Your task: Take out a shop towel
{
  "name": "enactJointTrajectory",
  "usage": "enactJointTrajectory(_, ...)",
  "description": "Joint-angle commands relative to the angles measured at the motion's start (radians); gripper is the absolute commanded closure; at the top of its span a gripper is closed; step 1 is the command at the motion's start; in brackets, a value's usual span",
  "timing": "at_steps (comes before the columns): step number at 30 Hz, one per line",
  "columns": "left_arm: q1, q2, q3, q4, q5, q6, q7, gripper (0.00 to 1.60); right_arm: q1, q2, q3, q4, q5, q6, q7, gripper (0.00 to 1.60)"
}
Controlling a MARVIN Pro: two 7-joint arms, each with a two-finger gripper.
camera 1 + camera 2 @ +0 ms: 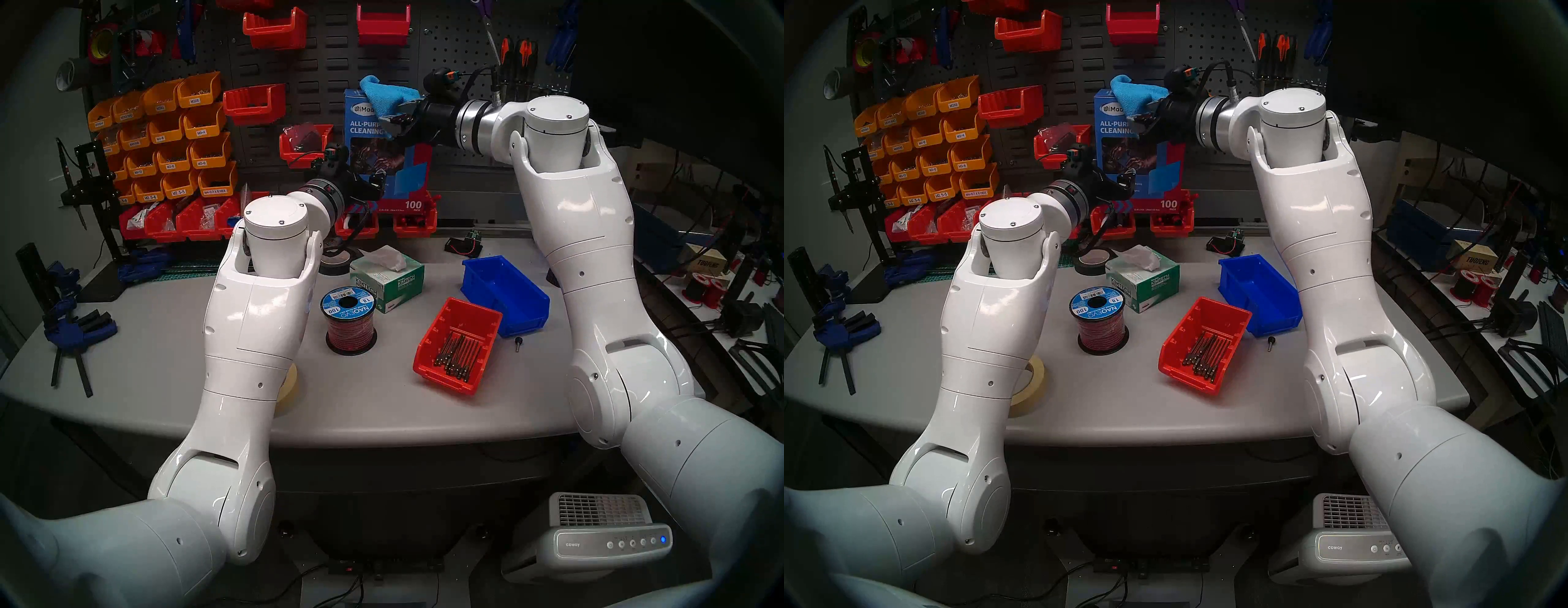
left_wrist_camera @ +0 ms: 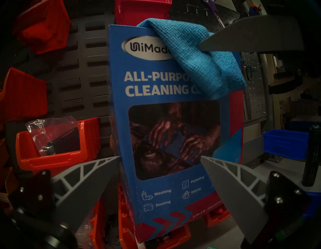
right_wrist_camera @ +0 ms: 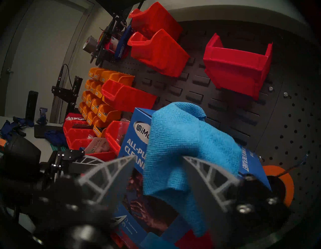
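Bright-blue woven shop towel (image 3: 180, 147), bunched and draped from the top opening of the upright blue box (image 2: 156, 121), hanging down its front, a fold lying between the spread right gripper (image 3: 159, 160) fingers

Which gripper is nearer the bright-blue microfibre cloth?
Right. The right gripper straddles the cloth, jaws open; the left gripper is lower, at the blue cardboard box's front.

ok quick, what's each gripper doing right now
Left gripper: open, fingers in front of the blue box, holding nothing.
Right gripper: open around the shop towel, not clamped.
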State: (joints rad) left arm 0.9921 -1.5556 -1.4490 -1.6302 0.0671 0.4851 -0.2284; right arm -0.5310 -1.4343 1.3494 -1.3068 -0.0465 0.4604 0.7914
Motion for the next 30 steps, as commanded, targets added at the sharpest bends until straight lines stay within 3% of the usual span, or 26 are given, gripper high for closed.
enactJointTrajectory(1, -0.032, -0.002, 0.001, -0.039, 0.003, -0.002, 0.002, 0.0, 0.11, -0.015, 0.006, 0.034, -0.021, -0.033, 0.028, 1.6)
enactJointTrajectory(11, -0.032, -0.005, 0.003, -0.037, 0.003, 0.004, 0.002, 0.0, 0.173, -0.024, 0.015, 0.108, -0.057, -0.066, 0.075, 1.6)
enactJointTrajectory(28, -0.03, -0.011, 0.007, -0.036, 0.0, 0.005, 0.002, 0.0, 0.276, -0.072, 0.051, 0.107, -0.11, -0.081, 0.068, 1.6)
enactJointTrajectory(29, -0.03, -0.011, 0.007, -0.036, 0.0, 0.005, 0.002, 0.0, 0.254, -0.079, 0.061, 0.082, -0.11, -0.086, 0.063, 1.6)
enactJointTrajectory(30, -0.03, -0.012, 0.008, -0.036, 0.0, 0.005, 0.002, 0.0, 0.285, -0.08, 0.056, 0.098, -0.113, -0.082, 0.068, 1.6)
